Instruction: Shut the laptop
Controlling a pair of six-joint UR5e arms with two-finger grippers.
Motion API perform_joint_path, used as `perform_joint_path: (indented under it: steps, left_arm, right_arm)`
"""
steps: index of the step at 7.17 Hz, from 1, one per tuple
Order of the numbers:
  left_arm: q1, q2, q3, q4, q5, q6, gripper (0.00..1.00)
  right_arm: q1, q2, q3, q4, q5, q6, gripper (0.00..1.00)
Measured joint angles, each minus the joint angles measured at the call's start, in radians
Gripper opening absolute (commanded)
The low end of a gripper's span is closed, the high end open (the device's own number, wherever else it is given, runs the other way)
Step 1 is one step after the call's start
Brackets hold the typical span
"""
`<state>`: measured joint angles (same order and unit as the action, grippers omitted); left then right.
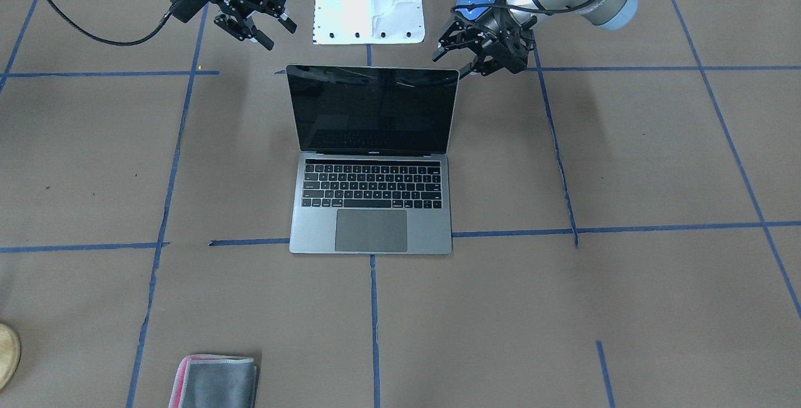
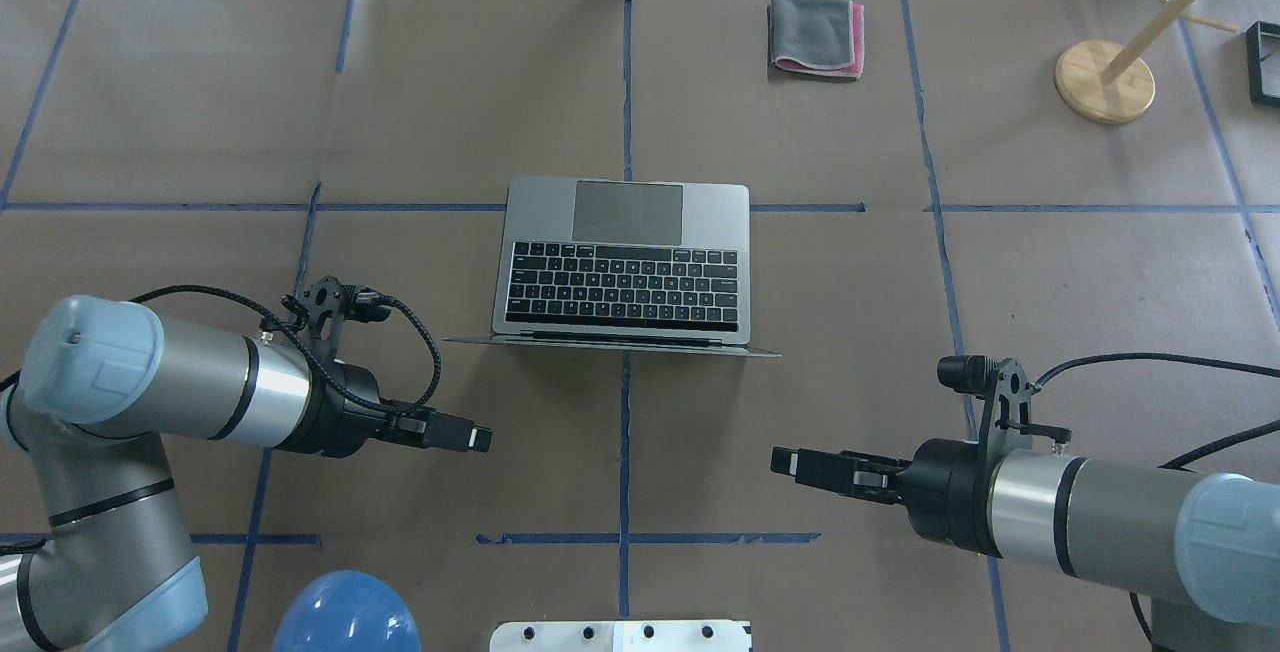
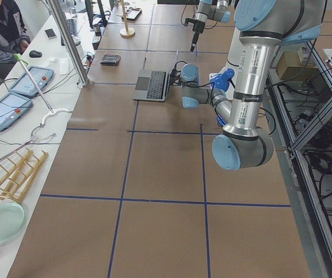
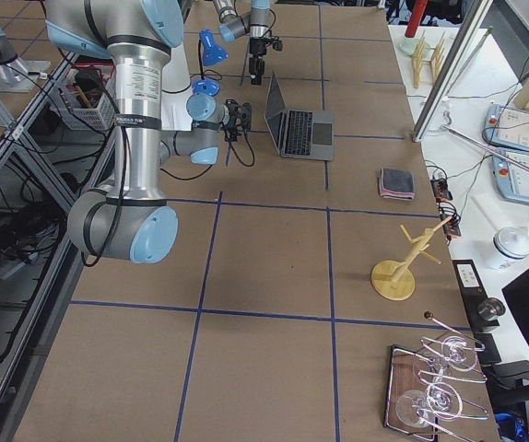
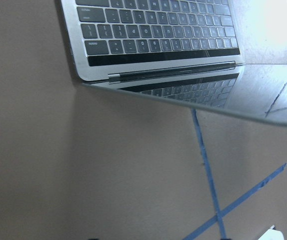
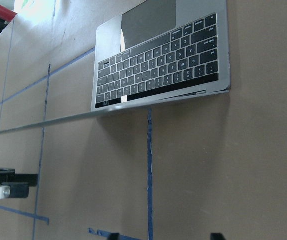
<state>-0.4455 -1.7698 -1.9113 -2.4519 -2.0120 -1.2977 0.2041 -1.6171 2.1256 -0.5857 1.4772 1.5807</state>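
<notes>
The space-grey laptop (image 1: 372,201) stands open at the table's middle, its black screen upright and facing away from the robot. It also shows in the overhead view (image 2: 625,267) and in both wrist views (image 5: 158,40) (image 6: 158,65). My left gripper (image 2: 482,440) is open and empty. It hovers behind the lid on its left side, and in the front view (image 1: 452,62) it is close to the lid's top corner. My right gripper (image 2: 778,460) is open and empty, behind the lid on its right and farther from it in the front view (image 1: 280,35).
A folded grey cloth with a pink edge (image 2: 815,35) lies at the far side. A wooden stand (image 2: 1105,80) is at the far right. A white base plate (image 1: 369,1) and a blue dome (image 2: 345,617) sit near the robot's base.
</notes>
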Motion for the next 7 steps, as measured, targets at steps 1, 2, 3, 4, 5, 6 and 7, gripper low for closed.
perform_joint_path:
  steps: [1, 2, 3, 4, 5, 6, 7]
  left_arm:
    - [0.005, -0.015, -0.001, 0.000, 0.008, -0.031, 0.00]
    - [0.006, -0.021, -0.003, 0.000, 0.015, -0.043, 0.00]
    - [0.007, -0.024, -0.005, 0.000, 0.031, -0.049, 0.00]
    - [0.007, -0.030, -0.006, 0.001, 0.055, -0.053, 0.00]
    - [0.004, -0.035, -0.006, 0.002, 0.074, -0.054, 0.00]
    - [-0.007, -0.038, -0.005, 0.003, 0.083, -0.055, 0.00]
    - [-0.029, -0.042, -0.003, 0.007, 0.086, -0.055, 0.00]
  right_arm:
    - [-0.003, 0.031, -0.019, -0.001, -0.038, 0.025, 0.02]
    - [-0.004, 0.054, -0.034, -0.003, -0.062, 0.036, 0.01]
    - [-0.004, 0.066, -0.041, -0.003, -0.077, 0.040, 0.01]
    - [-0.004, 0.071, -0.044, -0.003, -0.086, 0.042, 0.01]
    - [-0.001, 0.074, -0.045, -0.003, -0.093, 0.042, 0.01]
    - [0.007, 0.083, -0.047, -0.009, -0.100, 0.041, 0.01]
    - [0.018, 0.106, -0.048, -0.033, -0.103, 0.040, 0.01]
